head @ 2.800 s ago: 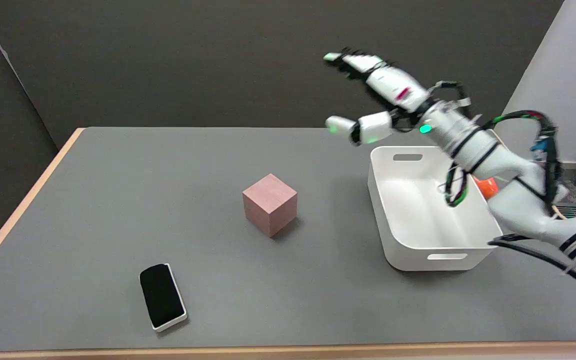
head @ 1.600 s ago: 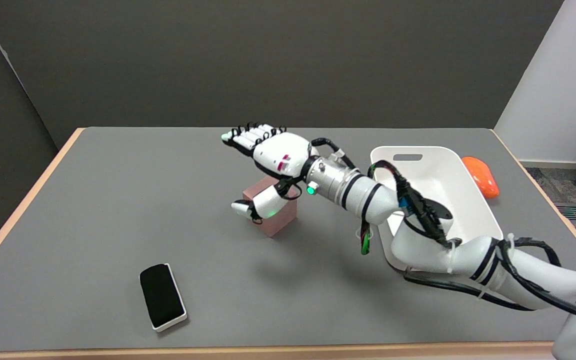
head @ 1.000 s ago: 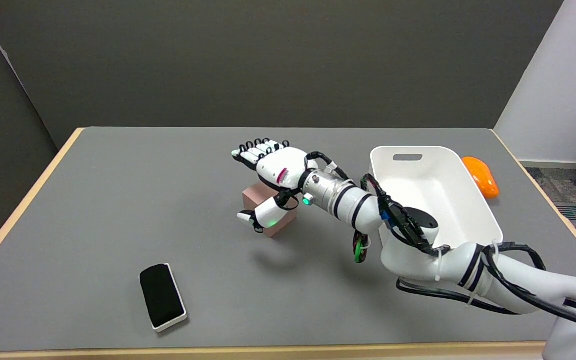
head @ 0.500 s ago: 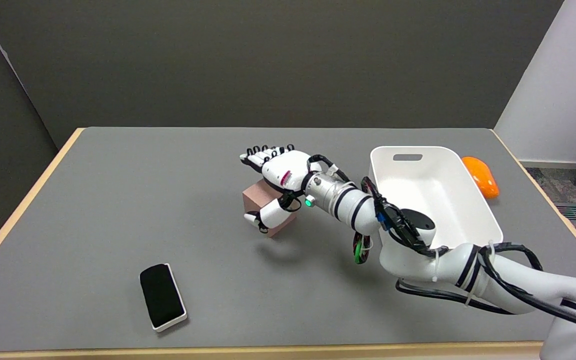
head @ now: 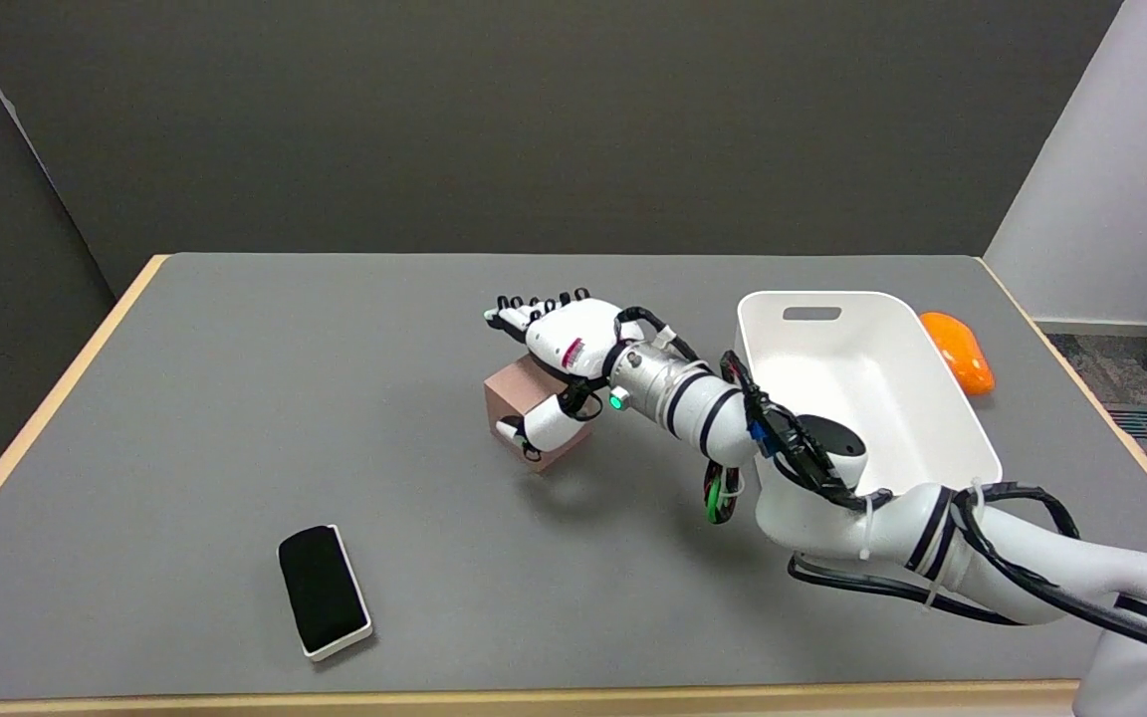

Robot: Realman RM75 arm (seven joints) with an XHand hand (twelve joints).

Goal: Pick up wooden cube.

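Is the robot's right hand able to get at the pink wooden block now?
Probably yes. The right hand is already over the wooden cube, thumb at its near face, fingers above its far side, with nothing in between.

A grey worktop (head: 235, 398) with a pale wood edge. A pinkish-brown cube (head: 519, 396). A white hand (head: 559, 363) with black trim, a small magenta mark and a green light at the wrist. A white arm (head: 832, 498) with black bands and black cables. A white bin (head: 962, 438). A bright orange object (head: 957, 351). A black eraser (head: 323, 590) with a white base.
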